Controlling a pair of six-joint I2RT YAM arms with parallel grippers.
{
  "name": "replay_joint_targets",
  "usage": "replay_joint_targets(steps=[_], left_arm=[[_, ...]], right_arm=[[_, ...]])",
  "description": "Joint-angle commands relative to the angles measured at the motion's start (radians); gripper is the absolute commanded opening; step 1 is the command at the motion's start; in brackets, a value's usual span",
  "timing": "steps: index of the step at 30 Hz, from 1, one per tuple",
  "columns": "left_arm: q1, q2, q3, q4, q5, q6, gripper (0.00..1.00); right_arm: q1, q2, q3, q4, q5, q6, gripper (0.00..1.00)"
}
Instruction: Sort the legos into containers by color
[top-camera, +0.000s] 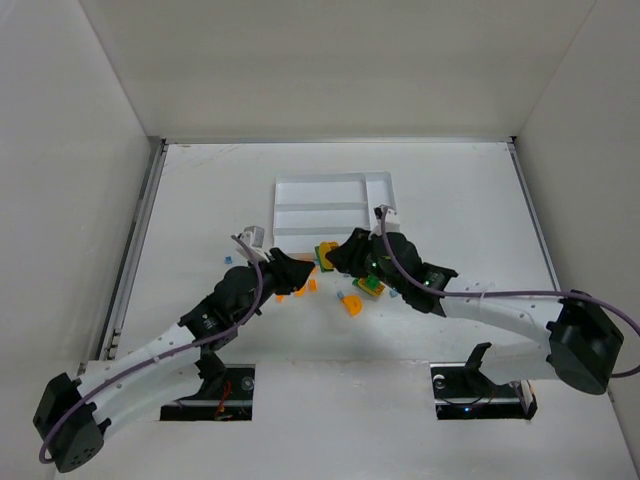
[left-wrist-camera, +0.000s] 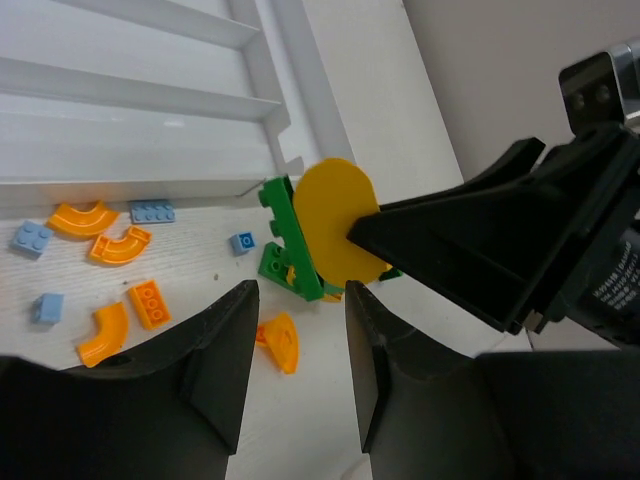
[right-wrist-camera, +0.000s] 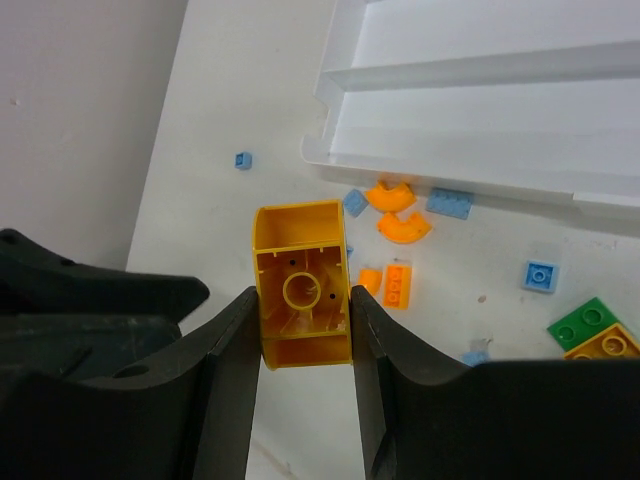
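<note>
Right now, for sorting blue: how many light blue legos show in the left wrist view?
4, all on the table: a brick by the tray wall, a small one near the green piece, two at far left. Others may be hidden.

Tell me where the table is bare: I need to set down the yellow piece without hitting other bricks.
In the tray, three long slots look empty. The table is bare on either side of the tray. Crowded: the strip along its near edge, where loose bricks lie.

Legos (left-wrist-camera: 147, 303) loose beside white tray (top-camera: 330, 190); yellow lego (right-wrist-camera: 302, 285) gripped.
</note>
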Motion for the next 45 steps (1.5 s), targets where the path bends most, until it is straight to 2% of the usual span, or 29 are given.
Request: replay_joint_targets(steps=[1,9,17,19,23,27,31,35,40,45], left_arm=[[-0.061,0.026,0.028,0.126,-0.078,0.07,0.37],[-0.153,0.116,0.054,0.16,-0.17,0.166,0.36],[-0.165,0.179,0.06,0.224,-0.182,0.185,0.36],[-0.161,0.176,0.051,0.256,-0.179,0.167,0.38],[-0.139,0.127,-0.004,0.342,-0.199,0.017,0.5],[-0.084,0.089,-0.079,0.454,-0.228,-0.235,0.59],[-0.006,0.087,-0.103,0.469,-0.194,-0.402,0.6],[0.085,0.118,-0.086,0.495,-0.089,-0.513,0.61],[0.134,0.197,-0.084,0.633,-0.018,-0.61,0.61],[0.143,0.257,-0.089,0.707,0.02,-0.637,0.59]], right_arm=[[-0.013,0.009,0.057,0.058,-0.001,0.086,0.19],[-0.048,0.007,0.04,0.094,-0.027,0.152,0.19],[-0.08,-0.005,-0.011,0.156,-0.079,0.21,0.19],[-0.094,-0.013,-0.029,0.182,-0.097,0.238,0.19],[-0.14,-0.01,-0.066,0.265,-0.162,0.3,0.18],[-0.171,0.004,-0.088,0.346,-0.217,0.377,0.18],[-0.182,0.023,-0.111,0.48,-0.256,0.446,0.19],[-0.18,0.059,-0.131,0.606,-0.265,0.514,0.19],[-0.174,0.125,-0.121,0.693,-0.28,0.567,0.19],[-0.16,0.158,-0.12,0.765,-0.285,0.598,0.19]])
